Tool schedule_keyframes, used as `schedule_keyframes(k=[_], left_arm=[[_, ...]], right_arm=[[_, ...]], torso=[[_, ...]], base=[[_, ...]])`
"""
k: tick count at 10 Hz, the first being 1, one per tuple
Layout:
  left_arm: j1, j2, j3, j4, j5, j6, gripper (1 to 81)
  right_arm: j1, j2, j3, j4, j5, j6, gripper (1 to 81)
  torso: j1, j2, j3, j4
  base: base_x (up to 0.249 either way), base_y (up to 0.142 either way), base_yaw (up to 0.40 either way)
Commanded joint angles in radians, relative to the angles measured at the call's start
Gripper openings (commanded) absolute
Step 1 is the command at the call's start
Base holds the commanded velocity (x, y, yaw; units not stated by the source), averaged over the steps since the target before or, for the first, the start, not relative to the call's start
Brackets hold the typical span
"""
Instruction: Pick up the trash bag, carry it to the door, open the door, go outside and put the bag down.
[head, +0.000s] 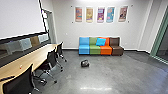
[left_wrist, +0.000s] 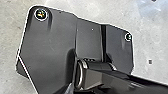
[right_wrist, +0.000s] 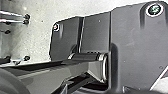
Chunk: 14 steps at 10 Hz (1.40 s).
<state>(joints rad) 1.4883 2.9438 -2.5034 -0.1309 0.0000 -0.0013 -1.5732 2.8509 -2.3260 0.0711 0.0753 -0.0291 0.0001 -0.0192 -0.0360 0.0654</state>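
The room is bright in the head view, with a white glow high on the back wall (head: 100, 27) and soft, even light below it. Glare streaks the near floor (head: 72, 75), with a paler sheen beyond. Shade gathers beneath the table (head: 37, 57) and chairs (head: 18, 81). Toward the side edges, the screen (head: 20, 17) and green frame (head: 160, 35) lean with the wide-angle stretch. Both wrist views show the floor pale and strongly lit against dark plates, with white highlights on their round fittings; a bluish sheen crosses the floor in the left one.
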Motion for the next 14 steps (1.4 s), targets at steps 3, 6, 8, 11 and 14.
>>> schedule_keyframes(k=[3,6,8,11,14], left_arm=[[-0.053,-0.014,0.006,-0.001,0.051,0.004,81.1],[-0.052,-0.015,0.006,-0.004,0.051,0.004,81.1],[-0.052,-0.014,0.006,-0.004,0.051,0.004,81.1],[-0.052,-0.015,0.006,-0.006,0.051,0.004,81.1],[-0.052,-0.015,0.005,-0.007,0.049,0.004,81.1]], right_arm=[[0.047,0.001,0.025,0.007,-0.057,-0.002,81.1],[0.046,0.001,0.025,0.009,-0.057,0.000,81.1],[0.046,0.001,0.025,0.009,-0.057,0.002,81.1],[0.049,0.004,0.025,0.009,-0.057,0.002,81.1],[0.052,0.004,0.025,0.009,-0.058,0.000,81.1]], torso=[[0.000,0.000,0.000,0.000],[0.000,0.000,0.000,0.000],[0.000,0.000,0.000,0.000],[0.000,0.000,0.000,0.000],[0.000,0.000,0.000,0.000]], base=[[0.159,0.075,0.000],[0.186,0.070,0.000],[0.192,0.000,0.000],[0.194,0.000,0.000],[0.194,0.000,0.000]])
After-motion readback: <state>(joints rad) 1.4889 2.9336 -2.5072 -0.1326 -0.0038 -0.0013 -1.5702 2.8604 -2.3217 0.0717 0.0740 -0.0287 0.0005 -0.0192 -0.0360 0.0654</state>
